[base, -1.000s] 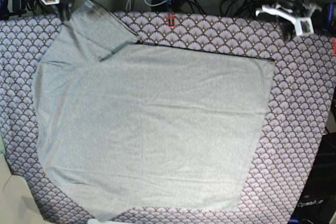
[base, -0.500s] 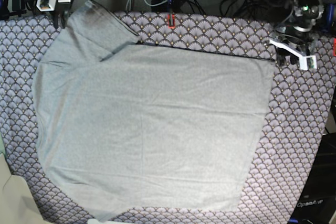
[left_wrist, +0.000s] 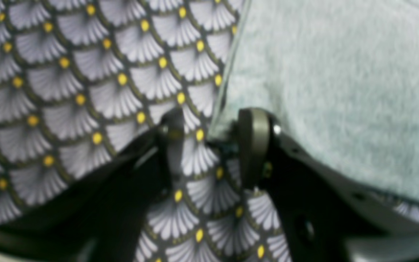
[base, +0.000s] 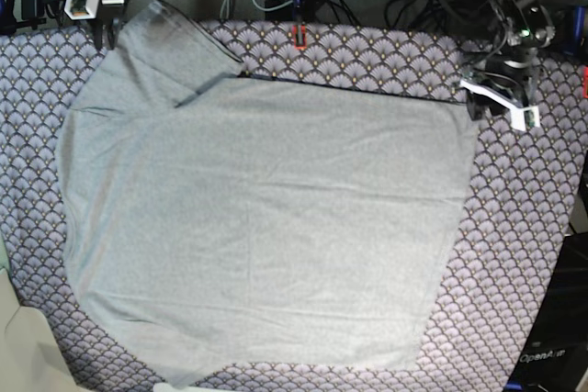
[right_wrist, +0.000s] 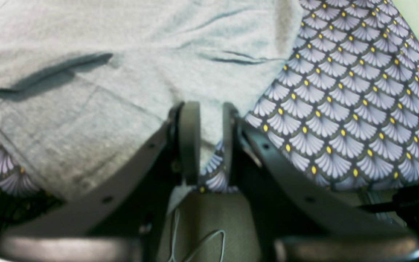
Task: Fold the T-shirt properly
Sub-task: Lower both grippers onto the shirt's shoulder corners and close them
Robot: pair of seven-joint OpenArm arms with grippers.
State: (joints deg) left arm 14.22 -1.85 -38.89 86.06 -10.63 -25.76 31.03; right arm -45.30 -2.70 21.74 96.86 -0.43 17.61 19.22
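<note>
Two arms work over purple-grey fan-scale patterned cloth covering table. Light heather-grey thin T-shirt lies flat on it, one sleeve toward far corner. Left gripper, jaws spread, straddles shirt's far corner, likely to pinch it. Right gripper, jaws narrowly parted, astride sleeve edge; grip uncertain.

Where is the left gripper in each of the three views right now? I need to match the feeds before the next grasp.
Base: left gripper far right, at the T-shirt's upper right corner.
Left wrist: left gripper centre frame, jaws apart, straddling the shirt's corner edge on the fan-patterned cloth.
Right wrist: not in view; only the right gripper shows.
Shared landmark: the shirt's edge against the fan-patterned cloth.
</note>
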